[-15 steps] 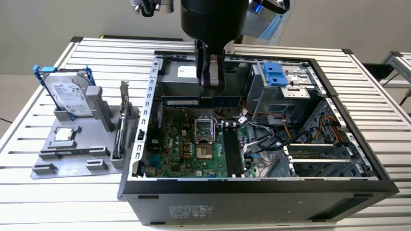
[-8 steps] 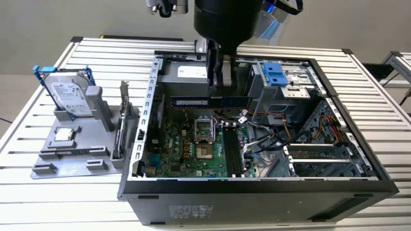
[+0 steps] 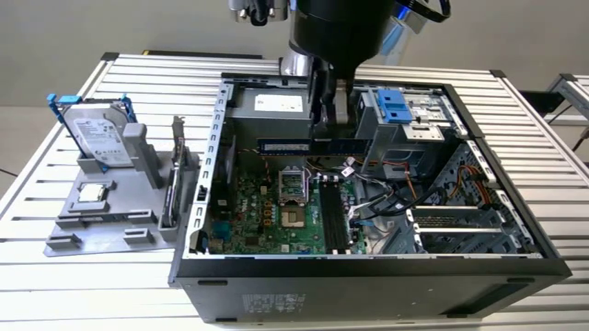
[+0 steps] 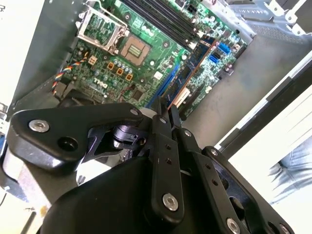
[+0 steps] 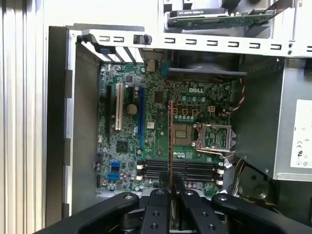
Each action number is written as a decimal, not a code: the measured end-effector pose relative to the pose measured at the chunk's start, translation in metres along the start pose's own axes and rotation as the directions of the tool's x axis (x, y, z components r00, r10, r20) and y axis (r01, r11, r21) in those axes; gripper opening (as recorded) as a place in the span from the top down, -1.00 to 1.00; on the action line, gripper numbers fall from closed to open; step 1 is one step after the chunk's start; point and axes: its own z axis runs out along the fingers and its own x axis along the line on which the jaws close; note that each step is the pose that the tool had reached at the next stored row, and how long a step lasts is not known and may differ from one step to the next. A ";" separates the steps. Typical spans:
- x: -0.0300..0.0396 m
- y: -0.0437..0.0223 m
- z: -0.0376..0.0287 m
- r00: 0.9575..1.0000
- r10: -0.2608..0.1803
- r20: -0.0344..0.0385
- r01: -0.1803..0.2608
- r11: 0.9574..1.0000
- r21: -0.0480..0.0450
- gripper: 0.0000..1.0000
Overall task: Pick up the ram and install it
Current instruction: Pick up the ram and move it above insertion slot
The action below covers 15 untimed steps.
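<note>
Fingers (image 5: 158,212) clamped on ram (image 5: 171,141), edge-on; arm (image 3: 336,31) vertical over open computer case (image 3: 368,286); ram above motherboard (image 5: 156,131).

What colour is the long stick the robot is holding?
Dark blue with black chips; the ram shows best in the exterior view.

I see the ram (image 3: 308,146) as a long, narrow, dark blue-black stick with black chips. It is held level on its long edge in the gripper (image 3: 330,138), above the motherboard (image 3: 262,214). In the first wrist view it shows edge-on as a thin strip, crosswise to the memory slots (image 5: 195,169) and not seated.
</note>
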 end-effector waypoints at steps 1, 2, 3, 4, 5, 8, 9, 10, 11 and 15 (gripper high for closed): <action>0.0001 -0.0015 0.0000 1.000 0.000 0.000 0.000 1.000 0.000 1.00; 0.0001 -0.0028 0.0000 1.000 0.000 0.000 0.000 1.000 0.000 1.00; 0.0002 -0.0041 0.0000 1.000 0.000 0.000 0.000 1.000 0.000 1.00; 0.0002 -0.0053 0.0000 1.000 0.000 0.000 0.000 1.000 0.000 1.00; 0.0002 -0.0064 0.0000 1.000 0.000 0.000 0.000 1.000 0.000 1.00; 0.0003 -0.0107 0.0000 1.000 0.000 0.000 0.000 1.000 0.000 1.00; 0.0004 -0.0121 0.0001 1.000 0.000 0.000 0.000 1.000 0.000 1.00; 0.0004 -0.0136 0.0000 1.000 0.000 0.000 0.000 1.000 0.000 1.00; 0.0005 -0.0152 0.0000 1.000 0.000 0.000 0.000 1.000 0.000 1.00; 0.0007 -0.0228 0.0000 1.000 0.000 0.000 0.000 1.000 -0.001 1.00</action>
